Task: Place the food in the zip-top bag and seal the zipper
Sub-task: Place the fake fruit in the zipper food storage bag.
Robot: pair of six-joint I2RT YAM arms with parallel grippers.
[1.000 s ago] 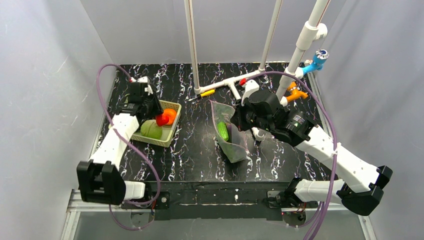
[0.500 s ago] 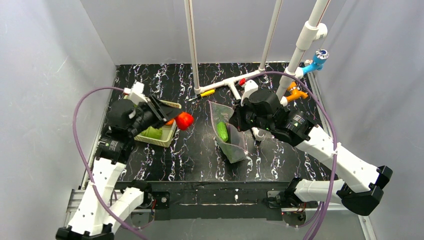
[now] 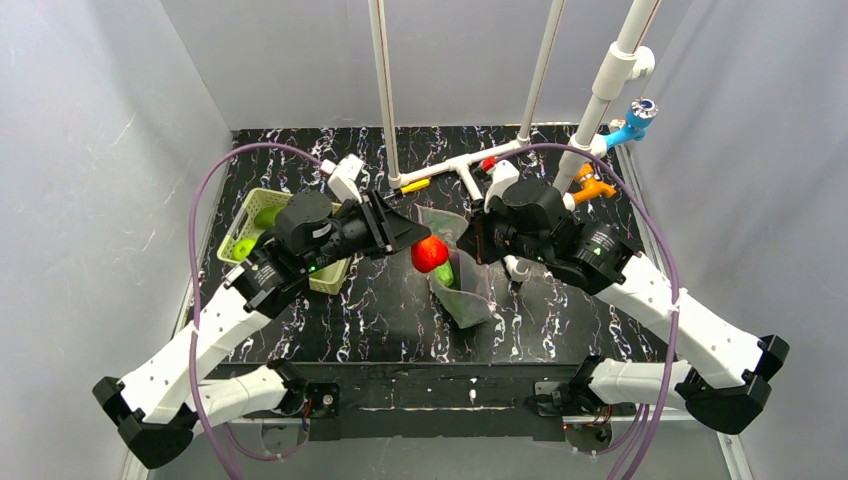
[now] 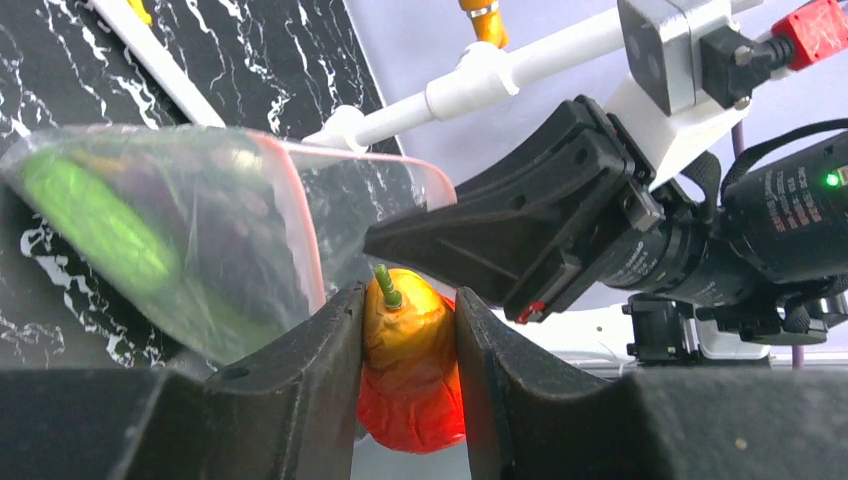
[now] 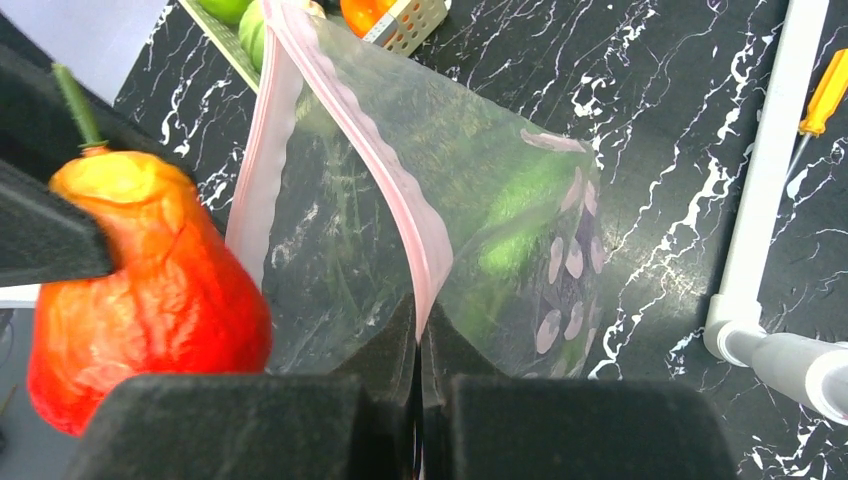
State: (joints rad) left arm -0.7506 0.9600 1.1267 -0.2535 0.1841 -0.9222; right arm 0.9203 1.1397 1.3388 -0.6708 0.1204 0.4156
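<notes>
Bag (image 3: 468,298) is standing open mid-table, cucumber (image 5: 520,205) inside. Right gripper (image 5: 418,335) is pinching the zipper (image 5: 398,190), jaws clamped. Left gripper (image 4: 408,330) is clamping the pepper (image 3: 430,254), hovering at the mouth's 9 o'clock.

From above, the left arm (image 3: 300,240) covers most of the basket (image 3: 238,212). Through the bag (image 4: 200,230) the green food (image 4: 90,225) is a blur; it's the cucumber.

Left arm (image 3: 215,335), right arm (image 3: 700,330): I'm seeing white links, black joints, purple cables (image 3: 262,146) looping off, green light (image 4: 830,180) on.
</notes>
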